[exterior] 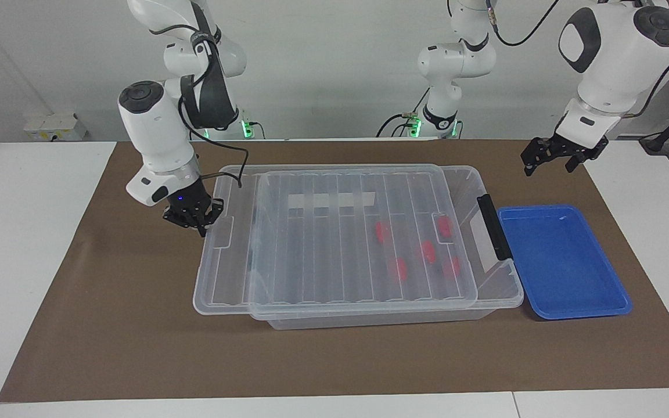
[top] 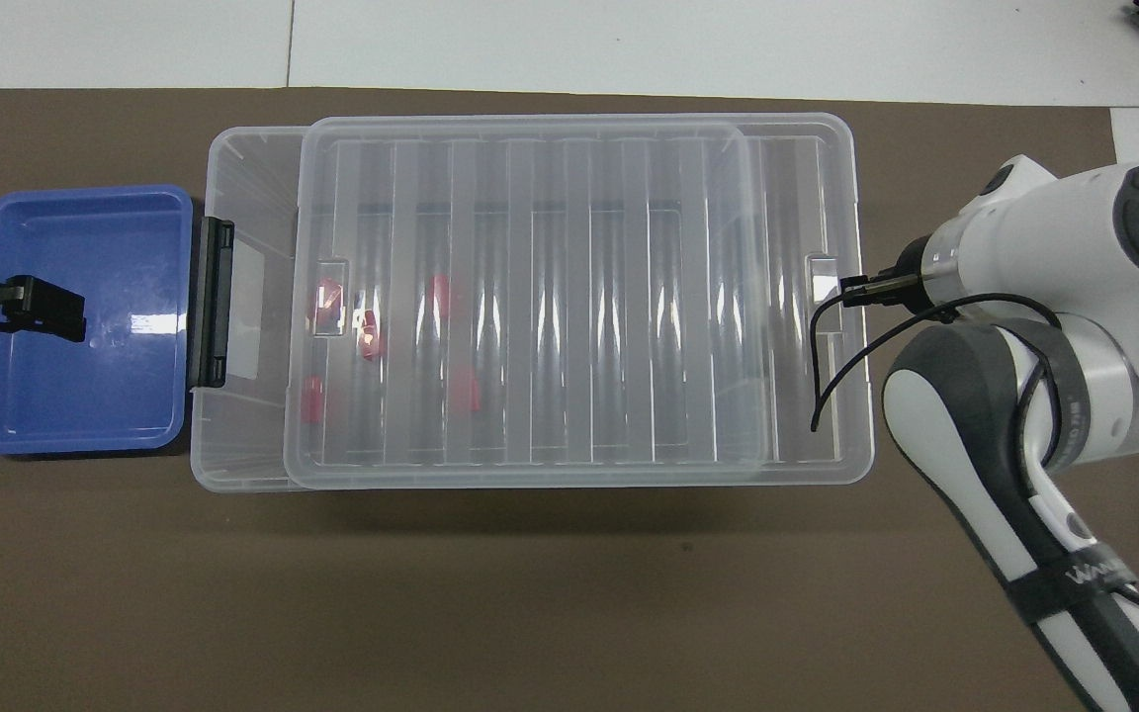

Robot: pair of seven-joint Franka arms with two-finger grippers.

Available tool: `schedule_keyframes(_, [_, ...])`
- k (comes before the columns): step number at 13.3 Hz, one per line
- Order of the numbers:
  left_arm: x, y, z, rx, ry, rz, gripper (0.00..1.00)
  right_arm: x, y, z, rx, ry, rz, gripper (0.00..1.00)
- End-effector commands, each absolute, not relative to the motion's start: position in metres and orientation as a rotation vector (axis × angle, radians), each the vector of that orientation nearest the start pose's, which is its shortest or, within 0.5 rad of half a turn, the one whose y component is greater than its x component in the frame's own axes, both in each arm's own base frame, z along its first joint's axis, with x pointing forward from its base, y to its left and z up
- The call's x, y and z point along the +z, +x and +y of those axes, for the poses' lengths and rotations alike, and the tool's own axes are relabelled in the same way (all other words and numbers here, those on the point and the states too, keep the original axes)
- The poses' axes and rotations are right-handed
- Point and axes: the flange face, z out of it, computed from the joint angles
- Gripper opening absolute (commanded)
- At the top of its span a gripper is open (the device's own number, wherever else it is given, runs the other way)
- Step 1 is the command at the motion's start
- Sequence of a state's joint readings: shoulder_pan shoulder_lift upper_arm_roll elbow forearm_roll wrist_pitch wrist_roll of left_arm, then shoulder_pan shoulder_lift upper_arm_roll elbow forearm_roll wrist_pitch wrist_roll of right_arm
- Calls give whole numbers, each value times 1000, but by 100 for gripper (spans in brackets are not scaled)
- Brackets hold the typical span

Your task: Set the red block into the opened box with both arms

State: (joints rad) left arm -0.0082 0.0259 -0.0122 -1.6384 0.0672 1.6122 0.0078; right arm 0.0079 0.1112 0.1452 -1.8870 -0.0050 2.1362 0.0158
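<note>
The clear box [exterior: 503, 301] [top: 243, 168] lies along the mat, with its ribbed lid [exterior: 334, 244] [top: 530, 297] resting over most of it. Several red blocks [exterior: 428, 251] [top: 315, 400] lie inside, near the black handle [exterior: 492, 226] [top: 212, 302], and show only through the lid. My right gripper [exterior: 198, 223] [top: 851, 290] is shut and low, with its tips against the tab on the lid's end toward the right arm. My left gripper [exterior: 548, 165] [top: 65, 314] hangs open in the air over the blue tray, holding nothing.
A shallow blue tray [exterior: 564, 264] [top: 80, 316] with nothing in it sits on the brown mat [exterior: 334, 360] just past the box's handle end, toward the left arm's end. The right arm's cable [top: 832, 366] droops over the lid's end.
</note>
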Motion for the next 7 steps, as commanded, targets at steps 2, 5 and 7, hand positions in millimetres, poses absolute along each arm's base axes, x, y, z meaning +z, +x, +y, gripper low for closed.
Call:
schedule_keyframes(2, [585,588,-14,101,-3082,90,100,464,584,118,-172,-3087,-247,0])
schedule_keyframes(5, [601,586,-13,195,-3077,79,100,465,581,133,-171,-3083,-284,0])
schedule_keyframes(7, [614,588,-13,231,-3074,68,100,465,579,145,-177,-3077,-315,0])
